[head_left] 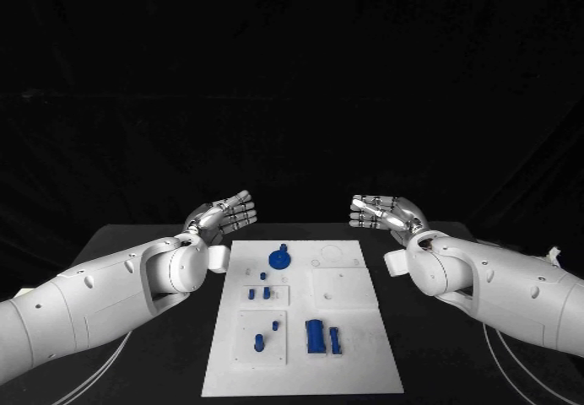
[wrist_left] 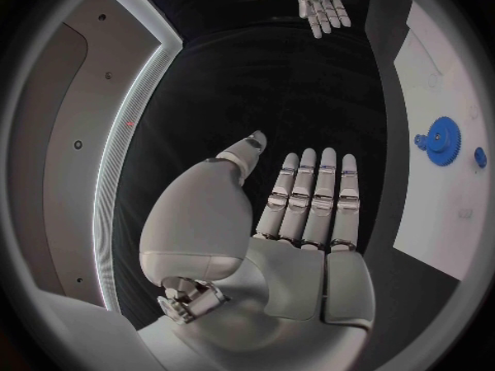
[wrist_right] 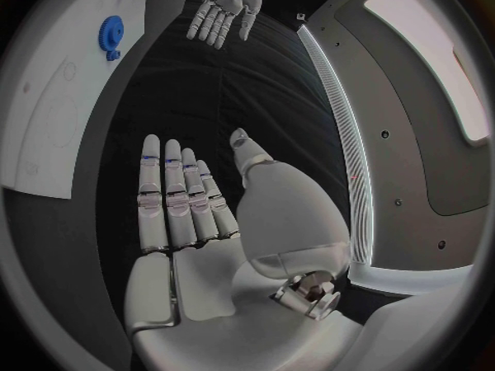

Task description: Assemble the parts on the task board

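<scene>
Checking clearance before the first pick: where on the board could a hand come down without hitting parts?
The task board is bare along its right side and near edge, right of the blue blocks. The left half is crowded: blue gear, small pegs. Both hands, left hand and right hand, hover beyond it.

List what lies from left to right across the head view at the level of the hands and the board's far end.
Left hand → blue gear on the task board → right hand.
</scene>
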Controlling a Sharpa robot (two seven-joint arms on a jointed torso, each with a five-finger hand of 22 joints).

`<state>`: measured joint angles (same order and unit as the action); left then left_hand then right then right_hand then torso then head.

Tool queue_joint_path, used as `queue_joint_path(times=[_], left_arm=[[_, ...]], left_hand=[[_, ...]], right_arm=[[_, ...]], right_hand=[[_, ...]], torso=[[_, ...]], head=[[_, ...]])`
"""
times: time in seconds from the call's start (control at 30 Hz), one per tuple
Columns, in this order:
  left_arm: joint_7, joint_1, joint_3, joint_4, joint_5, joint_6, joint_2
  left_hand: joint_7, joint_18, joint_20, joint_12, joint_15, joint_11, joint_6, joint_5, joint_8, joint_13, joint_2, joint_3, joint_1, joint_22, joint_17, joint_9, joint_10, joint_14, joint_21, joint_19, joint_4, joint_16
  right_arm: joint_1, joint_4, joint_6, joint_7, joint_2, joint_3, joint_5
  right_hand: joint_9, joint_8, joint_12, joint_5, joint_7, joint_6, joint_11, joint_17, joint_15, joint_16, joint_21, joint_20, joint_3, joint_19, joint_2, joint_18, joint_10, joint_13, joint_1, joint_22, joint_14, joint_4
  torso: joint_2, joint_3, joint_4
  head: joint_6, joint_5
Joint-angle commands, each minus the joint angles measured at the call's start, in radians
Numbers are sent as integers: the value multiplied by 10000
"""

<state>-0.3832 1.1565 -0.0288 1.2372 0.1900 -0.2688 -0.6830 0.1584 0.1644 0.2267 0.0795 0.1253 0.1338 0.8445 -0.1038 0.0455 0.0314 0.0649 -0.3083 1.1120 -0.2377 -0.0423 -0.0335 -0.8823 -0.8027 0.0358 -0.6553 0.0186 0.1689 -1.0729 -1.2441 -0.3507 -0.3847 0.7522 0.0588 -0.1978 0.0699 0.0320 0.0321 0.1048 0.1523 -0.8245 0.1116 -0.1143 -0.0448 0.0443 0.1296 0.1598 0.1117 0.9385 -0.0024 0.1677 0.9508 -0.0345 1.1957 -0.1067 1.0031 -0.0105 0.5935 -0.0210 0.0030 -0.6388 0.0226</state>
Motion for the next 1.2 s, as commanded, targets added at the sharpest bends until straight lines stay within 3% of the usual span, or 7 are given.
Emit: queue_joint_path(times=[0.03,0.1,0.33,0.37,0.47,0.5,1.2], left_arm=[[-133,-80,28,269,-182,-420,-56],[-218,-148,46,481,-301,-737,-119],[-725,-552,153,1736,-1006,-2623,-494],[-806,-616,170,1935,-1117,-2921,-554],[-1044,-806,220,2526,-1449,-3808,-730],[-1101,-852,232,2666,-1528,-4019,-772],[-1368,-1065,288,3328,-1900,-5012,-970]], left_hand=[[-523,-572,-746,-795,-413,-437,-2781,1038,-455,-314,-649,1013,-3658,782,423,335,2900,2640,-358,2155,-186,-558],[-606,-575,-865,-795,-477,-498,-3213,1038,-455,-314,-649,1173,-4226,903,423,335,3350,3050,-358,2490,-186,-640],[-852,-827,-1217,-795,-1253,-1338,-4526,1038,-455,-314,-649,1651,-5955,1272,423,335,4724,4299,-358,3509,-186,-903],[-879,-828,-1258,-795,-1253,-1338,-4679,1038,-455,-314,-649,1706,-6156,1315,423,335,4883,4444,-358,3626,-186,-938],[-1584,-902,-1385,-795,-1253,-1338,-5157,1038,-455,-314,-649,1884,-6788,1450,423,335,5388,4904,-358,3999,-186,-1689],[-1584,-937,-1419,-795,-1253,-1338,-5286,1038,-455,-314,-649,1925,-6955,1487,423,335,5520,5021,-358,4101,-186,-1689],[-1584,-1644,-2267,-795,-1253,-1338,-7104,1038,-455,-314,-649,3083,-9354,2377,423,335,7425,6756,-358,5497,-186,-1689]], right_arm=[[26,-309,-447,-149,14,-45,195],[43,-558,-764,-251,37,-91,346],[142,-1993,-2585,-836,165,-355,1212],[155,-2184,-2828,-914,182,-391,1328],[193,-2730,-3521,-1137,231,-491,1658],[201,-2852,-3677,-1187,242,-514,1732],[229,-3259,-4193,-1353,278,-588,1978]], right_hand=[[-699,-320,-321,-344,-497,2699,-364,375,448,-443,-430,-524,-359,-3072,24,-603,-3110,345,-3912,348,-3284,105],[-699,-320,-321,-1048,-575,3124,-1116,433,448,-443,-492,-606,-1117,-3555,24,-655,-3602,345,-4526,1067,-3800,105],[-699,-320,-321,-1048,-816,4416,-1116,1143,448,-443,-1296,-856,-1117,-5024,24,-871,-5089,345,-6394,1067,-5371,105],[-699,-320,-321,-1048,-1523,4566,-1116,1143,448,-443,-1296,-884,-1117,-5195,24,-870,-5259,345,-6610,1067,-5553,105],[-699,-320,-321,-1048,-1523,5025,-1116,1143,448,-443,-1296,-1598,-1117,-5722,24,-899,-5799,345,-7281,1067,-6117,105],[-699,-320,-321,-1048,-1523,5157,-1116,1143,448,-443,-1296,-1598,-1117,-5867,24,-1677,-5952,345,-7472,1067,-6278,105],[-699,-320,-321,-1048,-1523,6940,-1116,1143,448,-443,-1296,-1598,-1117,-7895,24,-1677,-8000,345,-10054,1067,-8444,105]], torso=[[-211,88,-12],[-340,144,-20],[-493,210,-30],[-493,210,-30],[-493,210,-30],[-493,210,-30],[-493,210,-30]], head=[[161,-94],[265,-155],[388,-226],[388,-226],[388,-226],[388,-226],[388,-226]])
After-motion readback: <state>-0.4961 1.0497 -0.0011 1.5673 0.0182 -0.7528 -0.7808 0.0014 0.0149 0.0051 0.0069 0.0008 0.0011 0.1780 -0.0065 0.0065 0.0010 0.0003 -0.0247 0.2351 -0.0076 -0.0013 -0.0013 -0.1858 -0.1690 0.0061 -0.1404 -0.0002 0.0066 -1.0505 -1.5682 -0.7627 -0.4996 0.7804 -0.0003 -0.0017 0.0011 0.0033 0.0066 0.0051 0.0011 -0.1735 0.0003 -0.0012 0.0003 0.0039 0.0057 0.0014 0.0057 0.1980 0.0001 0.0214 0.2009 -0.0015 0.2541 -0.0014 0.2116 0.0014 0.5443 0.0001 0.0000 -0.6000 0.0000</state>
